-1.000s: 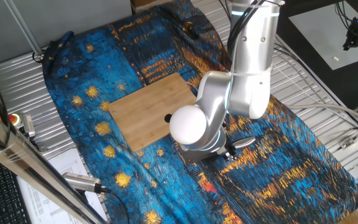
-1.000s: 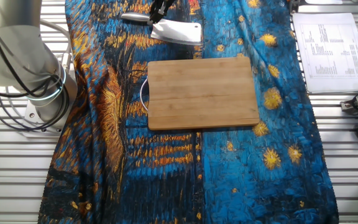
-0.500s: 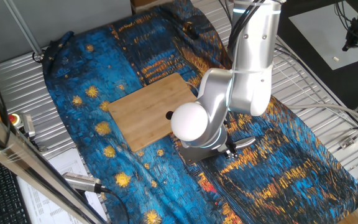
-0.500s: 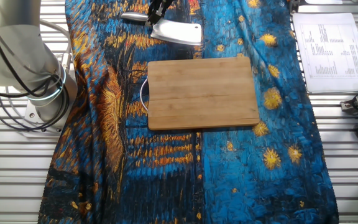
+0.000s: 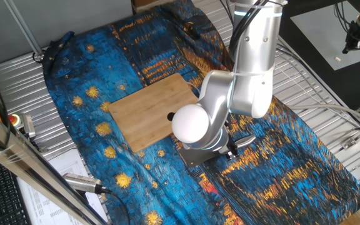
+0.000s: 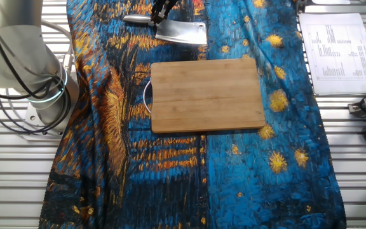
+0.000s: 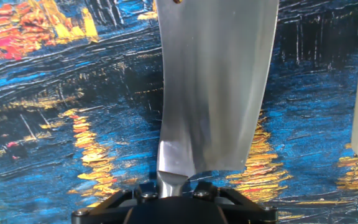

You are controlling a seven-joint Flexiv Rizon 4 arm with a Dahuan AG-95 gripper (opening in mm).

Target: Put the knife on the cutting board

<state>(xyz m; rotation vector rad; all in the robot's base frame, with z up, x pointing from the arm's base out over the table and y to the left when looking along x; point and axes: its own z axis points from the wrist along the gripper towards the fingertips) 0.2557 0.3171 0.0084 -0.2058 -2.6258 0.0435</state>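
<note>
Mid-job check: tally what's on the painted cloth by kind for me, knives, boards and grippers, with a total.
Knives: 1, the knife, held by the gripper near the handle end of the blade.
Cutting boards: 1, the cutting board, nothing on it.
Grippers: 1.
Total: 3.

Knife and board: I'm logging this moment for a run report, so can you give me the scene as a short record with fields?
knife: small metal cleaver, blade flat, beside the board's far long edge, not on it
knife handle: points away from the board
gripper: shut on the knife where blade meets handle
cutting board: bare bamboo board lying flat on the cloth
cloth: blue and orange painted pattern covering the table
task state: knife gripped, not yet on the board
</note>
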